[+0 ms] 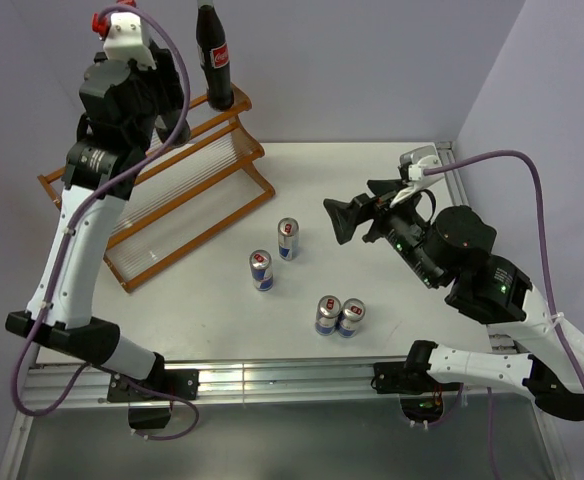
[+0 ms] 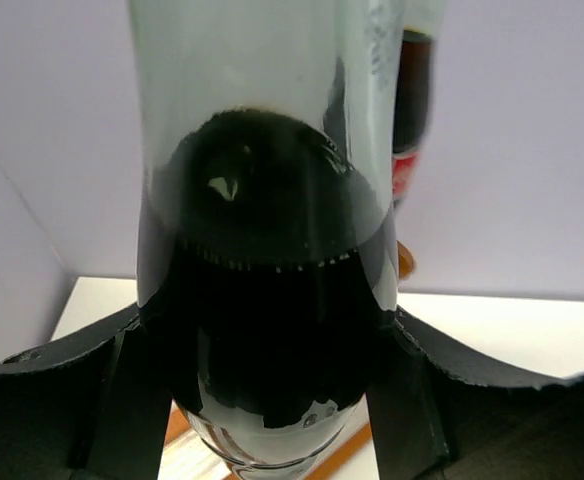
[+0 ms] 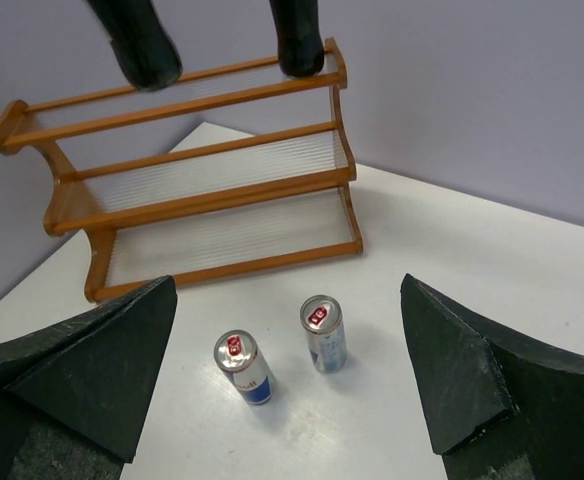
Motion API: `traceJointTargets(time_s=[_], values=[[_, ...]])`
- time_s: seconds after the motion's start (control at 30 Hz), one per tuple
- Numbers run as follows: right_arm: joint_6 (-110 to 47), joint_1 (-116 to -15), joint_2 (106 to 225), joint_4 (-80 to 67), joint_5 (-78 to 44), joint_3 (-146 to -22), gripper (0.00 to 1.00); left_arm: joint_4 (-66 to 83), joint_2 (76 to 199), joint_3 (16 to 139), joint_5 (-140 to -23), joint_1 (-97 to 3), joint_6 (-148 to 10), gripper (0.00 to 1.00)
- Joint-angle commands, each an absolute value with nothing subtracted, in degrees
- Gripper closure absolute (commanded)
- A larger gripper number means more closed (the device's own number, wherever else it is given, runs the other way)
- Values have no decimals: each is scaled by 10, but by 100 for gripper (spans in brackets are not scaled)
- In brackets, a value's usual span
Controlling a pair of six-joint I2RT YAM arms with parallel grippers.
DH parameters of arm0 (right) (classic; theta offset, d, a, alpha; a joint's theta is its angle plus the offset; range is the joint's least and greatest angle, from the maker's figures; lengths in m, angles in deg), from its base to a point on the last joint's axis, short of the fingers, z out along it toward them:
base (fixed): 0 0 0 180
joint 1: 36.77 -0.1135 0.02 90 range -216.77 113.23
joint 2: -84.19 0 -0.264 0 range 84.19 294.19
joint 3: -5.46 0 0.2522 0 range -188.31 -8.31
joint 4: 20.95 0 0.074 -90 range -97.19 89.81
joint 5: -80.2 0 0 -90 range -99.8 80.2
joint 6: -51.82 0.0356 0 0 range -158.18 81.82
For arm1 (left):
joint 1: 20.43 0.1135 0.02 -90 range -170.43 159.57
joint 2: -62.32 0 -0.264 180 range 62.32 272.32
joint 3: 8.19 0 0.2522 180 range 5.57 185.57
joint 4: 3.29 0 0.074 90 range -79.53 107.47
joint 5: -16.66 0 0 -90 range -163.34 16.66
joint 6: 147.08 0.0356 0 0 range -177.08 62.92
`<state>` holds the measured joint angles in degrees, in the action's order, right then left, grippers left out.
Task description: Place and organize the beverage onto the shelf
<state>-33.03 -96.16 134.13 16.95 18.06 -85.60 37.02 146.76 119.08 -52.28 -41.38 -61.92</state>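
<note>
White worktop, lilac walls: the shelf (image 3: 212,200) sits at the far left corner, one bottle (image 1: 215,55) upright at the right end of its top tier. The left hand (image 2: 262,400) clenches a second bottle (image 2: 262,320) beside it. The right hand (image 3: 292,380), fingers spread wide, faces four cans (image 1: 261,270) mid-worktop.

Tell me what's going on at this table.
The left hand grips a cola bottle at the top tier of the shelf, where a second bottle stands at the right end. Whether the gripped bottle rests on the tier cannot be told. Four cans stand on the table in front of the shelf. The right hand is open and empty, above the table.
</note>
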Motion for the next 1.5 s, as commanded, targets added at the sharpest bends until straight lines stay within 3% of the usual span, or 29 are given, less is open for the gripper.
traceJointTargets(time_s=[0.0,0.4,1.47], values=[[-318,-963,1331,169,172,-849,0,245,1476,1274,-589,-370,-629,100],[-319,-963,1318,188,189,-837,0,187,1535,1290,-713,-282,-646,100],[-312,-963,1313,201,186,-806,0,90,1629,1255,-812,-266,-626,100]])
